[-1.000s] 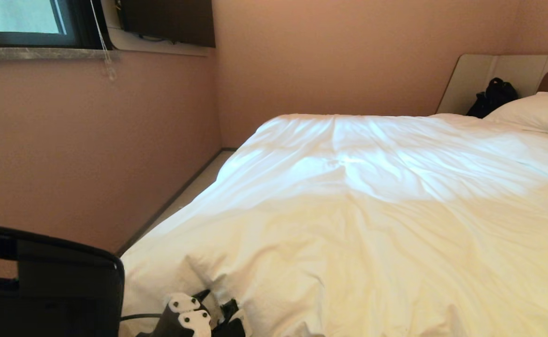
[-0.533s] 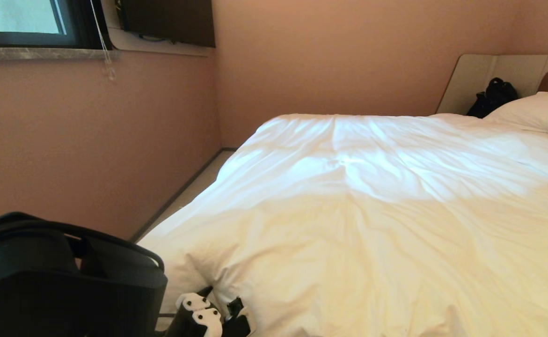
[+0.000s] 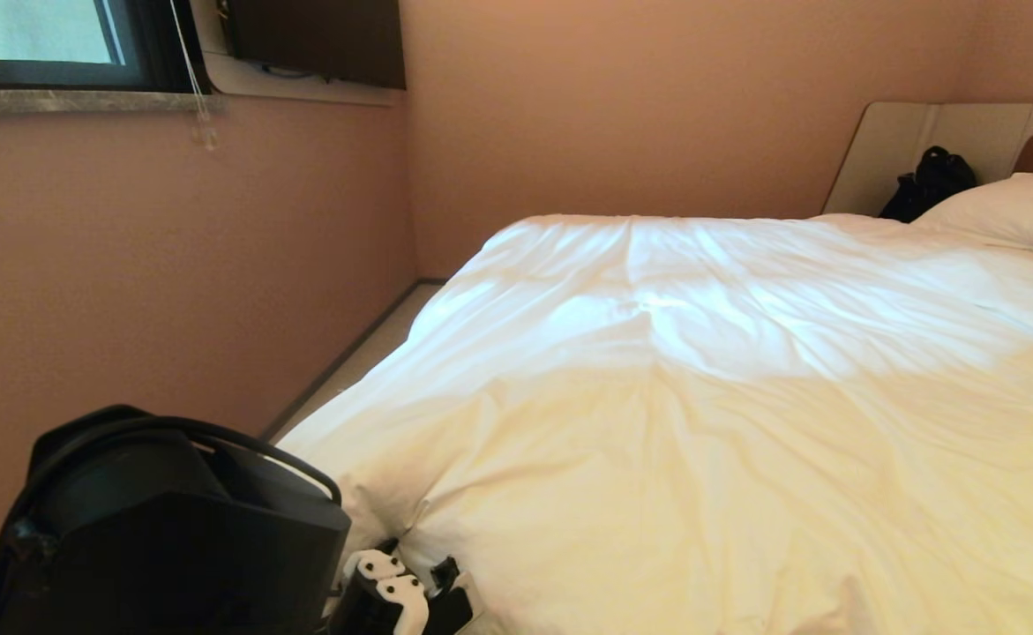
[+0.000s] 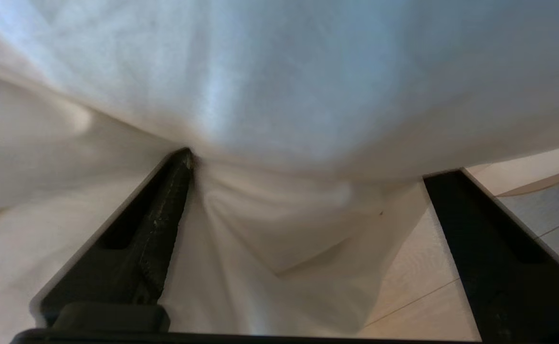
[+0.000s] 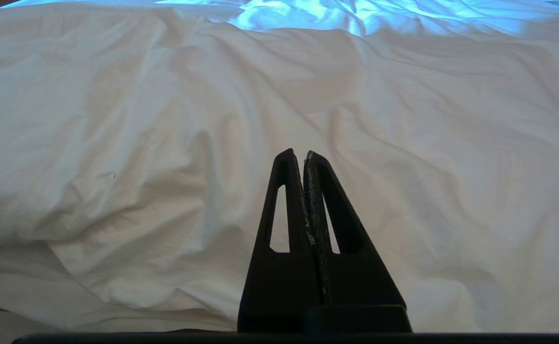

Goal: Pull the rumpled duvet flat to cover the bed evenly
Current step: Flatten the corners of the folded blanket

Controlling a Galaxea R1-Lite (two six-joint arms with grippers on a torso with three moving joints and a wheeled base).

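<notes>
Left hand [image 4: 308,167] sits at the near left corner of the bed [image 3: 366,353], and from my seat I read its two black fingers [image 4: 160,229] standing wide apart. Duvet [image 3: 701,414] cloth hangs in the gap between them: one fingertip touches a gathered fold, the other finger stands clear beside the hanging edge, so nothing is clamped. Beyond that far finger I see pale wood floor [image 4: 417,286] under the drooping corner.

On the head view the left arm's bulky black housing [image 3: 172,538] fills the lower left, with the white and black wrist parts [image 3: 392,591] just against the duvet's corner, where a deep crease runs into the fabric. From there the duvet spreads across the whole bed, creased but lying mostly flat, brighter and bluish toward the far side and warm-toned nearer me. Its left edge drapes over the side of the bed next to the narrow strip of floor along the pink wall [image 3: 172,265].

Right hand [image 5: 304,154] has its fingers pressed together with nothing between them, held low over the rumpled near part of the duvet.

At the far right a white pillow [image 3: 1010,212] lies against the headboard [image 3: 922,141], with a dark bag [image 3: 931,181] just beside it. A window [image 3: 40,44] sits high on the left wall
</notes>
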